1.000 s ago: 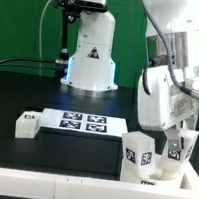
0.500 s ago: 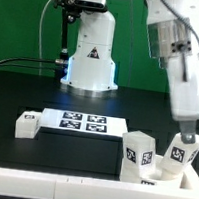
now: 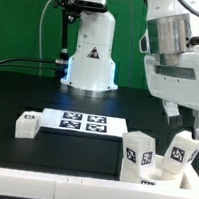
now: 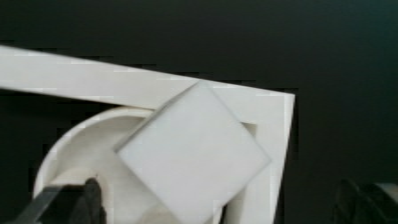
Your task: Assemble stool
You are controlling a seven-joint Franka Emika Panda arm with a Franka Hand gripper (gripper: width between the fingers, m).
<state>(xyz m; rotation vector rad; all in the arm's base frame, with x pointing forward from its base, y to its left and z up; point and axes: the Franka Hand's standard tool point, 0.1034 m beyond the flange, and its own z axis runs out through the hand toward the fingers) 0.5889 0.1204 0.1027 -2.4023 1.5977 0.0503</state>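
Standing legs (image 3: pixel 182 150) and seat (image 3: pixel 164 177) lie below the hand (image 3: pixel 184 119)

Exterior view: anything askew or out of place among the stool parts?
Yes. The white tagged plastic leg at the exterior view's right, standing on the round white seat disc, looks tilted, with its tag off square. The neighbouring white leg leans too, to the left. They may not be fully seated.

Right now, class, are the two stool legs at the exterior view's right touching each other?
Apart. The exterior view shows the first leg and the second leg standing side by side with a gap between them.
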